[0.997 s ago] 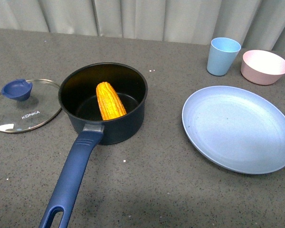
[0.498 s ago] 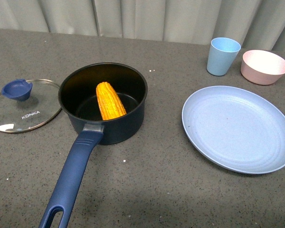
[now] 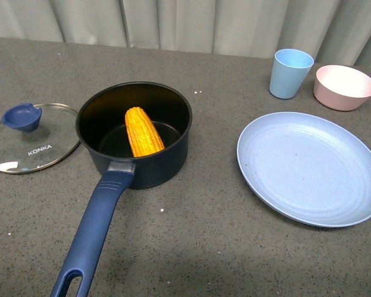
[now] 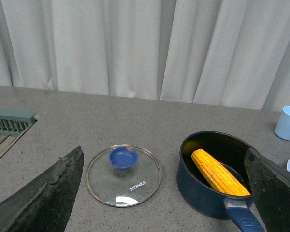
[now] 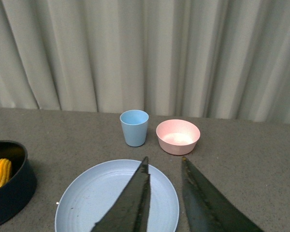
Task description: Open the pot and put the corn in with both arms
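Corn rests inside the pot, lid beside it; the right arm moves, its fingers closing, the left arm's fingers apart, task apparently complete

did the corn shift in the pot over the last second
No. The corn leans in the same spot inside the pot, with its tip at the same place relative to the pot's handle.

This is looking like a staged test bench rather than a real kitchen. Pale curtains are hanging as a backdrop behind a grey speckled table. Kitchenware is sitting out like props: a pot, a lid, a plate, a cup and a bowl.
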